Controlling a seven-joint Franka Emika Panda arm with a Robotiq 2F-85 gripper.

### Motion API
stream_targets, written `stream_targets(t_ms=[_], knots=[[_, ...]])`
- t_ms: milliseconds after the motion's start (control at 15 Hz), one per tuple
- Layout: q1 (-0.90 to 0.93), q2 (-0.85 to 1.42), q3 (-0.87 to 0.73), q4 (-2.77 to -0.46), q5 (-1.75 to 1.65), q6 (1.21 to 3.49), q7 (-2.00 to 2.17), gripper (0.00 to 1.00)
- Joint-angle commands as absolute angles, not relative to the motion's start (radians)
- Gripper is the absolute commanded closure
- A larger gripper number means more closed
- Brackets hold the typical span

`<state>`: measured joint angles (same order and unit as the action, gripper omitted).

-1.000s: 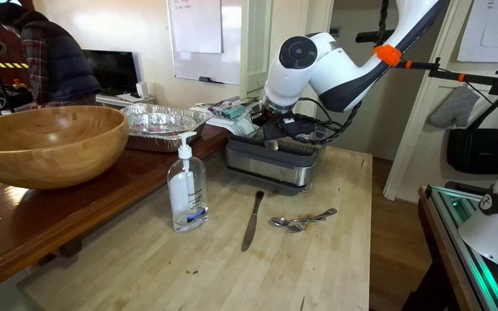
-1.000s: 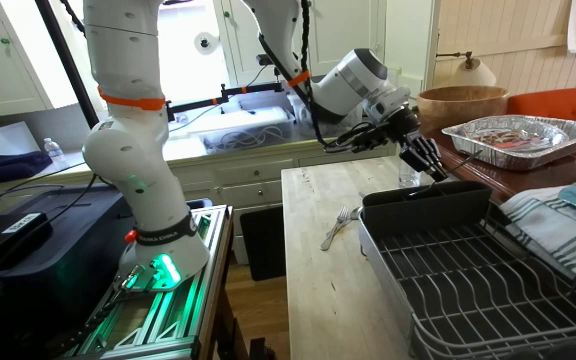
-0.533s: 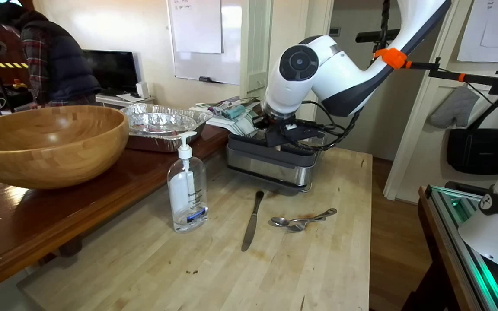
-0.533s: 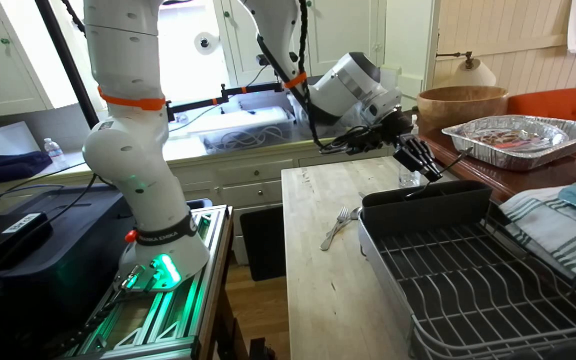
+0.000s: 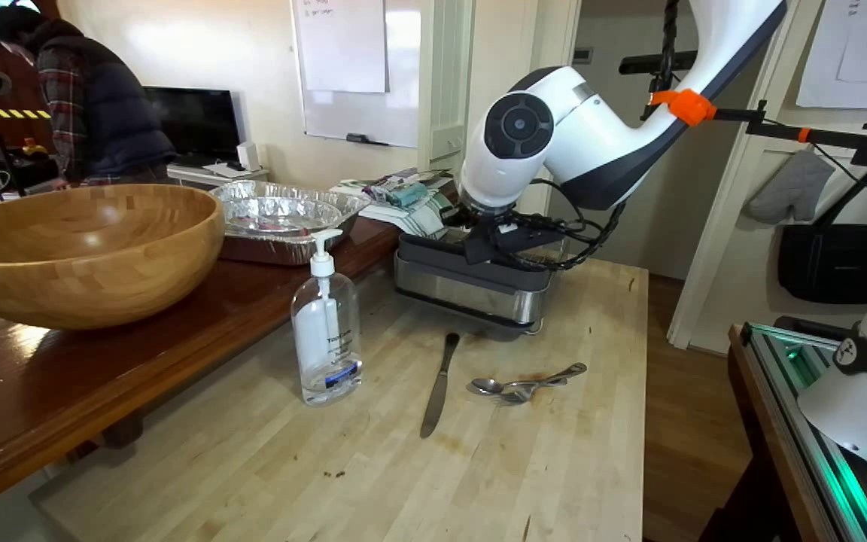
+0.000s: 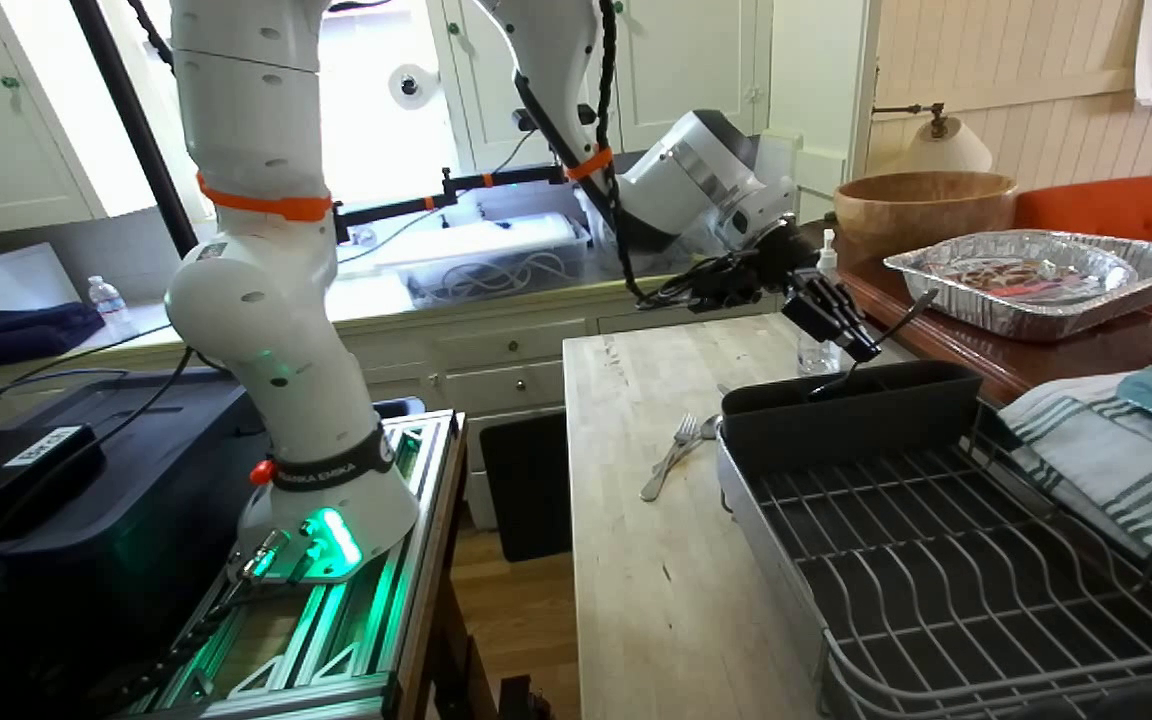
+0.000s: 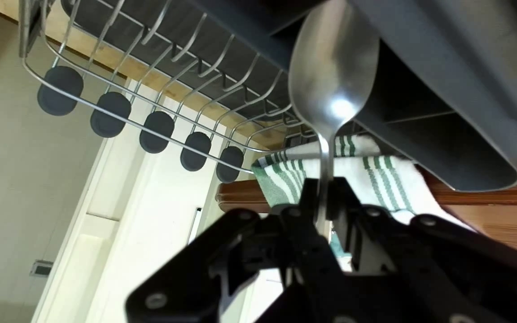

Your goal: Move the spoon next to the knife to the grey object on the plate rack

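Observation:
My gripper [image 7: 325, 190] is shut on the handle of a silvery spoon [image 7: 330, 72] in the wrist view. The spoon is tilted, bowl downward, over the opening of the grey caddy [image 7: 442, 139] on the plate rack [image 5: 479, 293]. In an exterior view my gripper [image 6: 866, 350] is just above the caddy [image 6: 856, 420], and the spoon's handle [image 6: 908, 315] sticks up past the fingers. I cannot tell whether the bowl dips below the caddy's rim. The knife [image 5: 439, 388] lies on the table in front of the rack.
Another spoon [image 5: 488, 386] and a fork [image 5: 516, 395] lie crossed on the table. A clear soap bottle [image 5: 327, 339] stands left of the knife. A large wooden bowl [image 5: 87, 256] and foil trays [image 6: 1036, 270] are on the darker table. A striped towel [image 6: 1116, 450] lies beside the rack.
My gripper has shifted slightly towards the robot's base side, with the spoon standing steeper. The spoon's bowl has gone behind the wrist in an exterior view.

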<state>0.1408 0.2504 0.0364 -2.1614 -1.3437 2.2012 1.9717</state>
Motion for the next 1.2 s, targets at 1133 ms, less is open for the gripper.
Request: stream_targets(t_ms=[1133], knots=[[0.14, 0.324, 0.073, -2.158, -1.469, 2.127, 2.137, 0.97]])
